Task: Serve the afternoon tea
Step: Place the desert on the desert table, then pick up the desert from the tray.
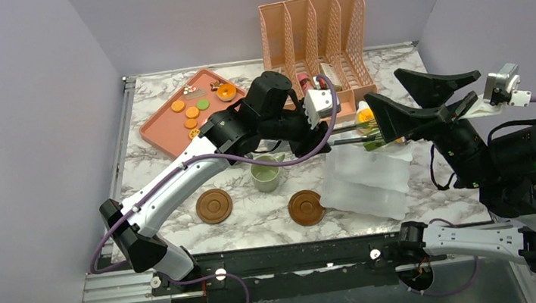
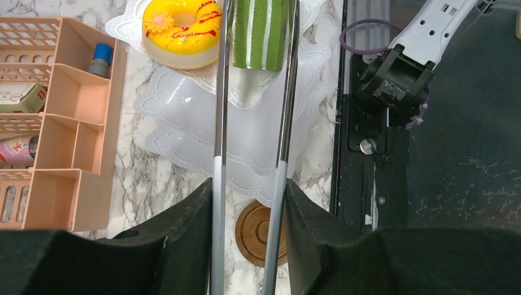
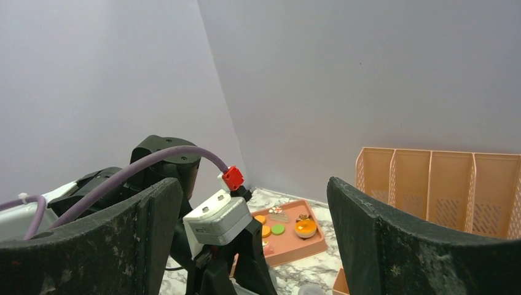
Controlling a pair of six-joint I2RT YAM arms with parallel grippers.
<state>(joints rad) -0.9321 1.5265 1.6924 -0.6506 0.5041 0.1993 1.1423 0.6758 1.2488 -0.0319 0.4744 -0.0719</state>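
Roll cake (image 2: 261,34), green with pale stripes, lies on the top tier of the clear stand (image 2: 184,117), just beside a yellow donut (image 2: 181,31) on the same tier. The two metal arms of the tongs (image 2: 219,123) run along either side of the cake; whether they touch it I cannot tell. My left claw (image 2: 249,196) is clamped on the tongs, both black fingers pressed against the outer faces of the arms. The stand sits on the marble table (image 1: 258,225), right of centre, beside a peach organizer (image 2: 67,123). The pale green mug (image 1: 266,174) stands upright on the table left of the stand, on neither coaster: one coaster (image 1: 214,206) lies near it to the left, the second coaster (image 1: 306,207) to the right, close by the stand's base. A peach tray (image 1: 163,125) at the far left carries flat cookies (image 1: 191,112) and an orange donut (image 1: 227,91). My right claw (image 3: 250,184) is raised above the table's right side, fingers wide apart, holding nothing.
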